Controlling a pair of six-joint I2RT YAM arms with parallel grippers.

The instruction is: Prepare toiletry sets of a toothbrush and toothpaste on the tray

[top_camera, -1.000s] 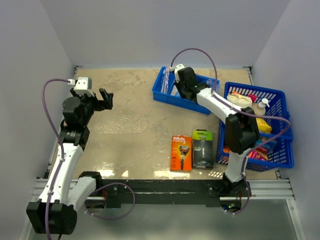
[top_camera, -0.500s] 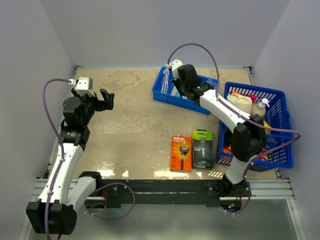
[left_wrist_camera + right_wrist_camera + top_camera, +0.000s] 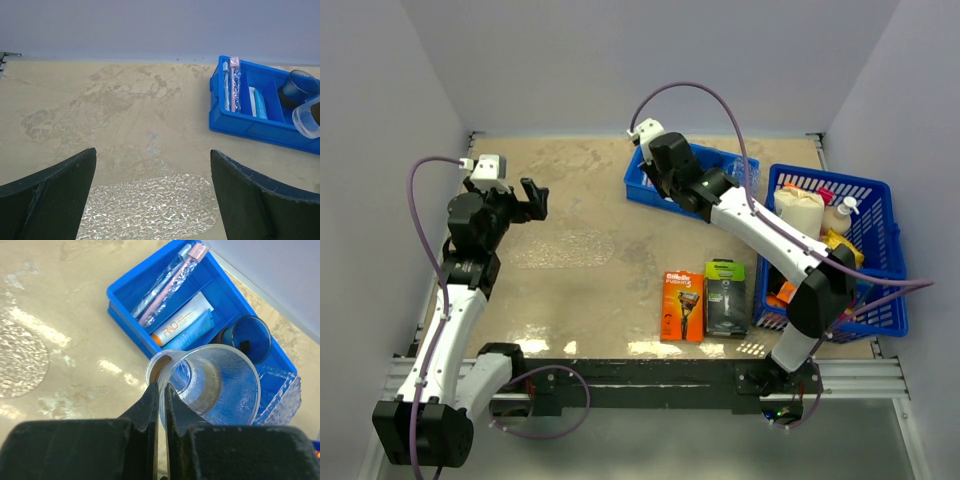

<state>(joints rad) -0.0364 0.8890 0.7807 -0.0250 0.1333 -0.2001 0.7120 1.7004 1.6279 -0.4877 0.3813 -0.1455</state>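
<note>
over blue bin (image 3: 125,322) edge, right jaws pinching clear cup (image 3: 230,390) rim, left jaws wide near tray (image 3: 150,205)

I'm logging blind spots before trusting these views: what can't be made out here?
Top external: the right gripper and the clear cup it pinches are hidden beneath the arm's wrist.
Top external: most contents of the blue bin are covered by that arm.
Left wrist: the near edge of the tray runs off the frame bottom.
Right wrist: the tray is cut by the left edge.
</note>
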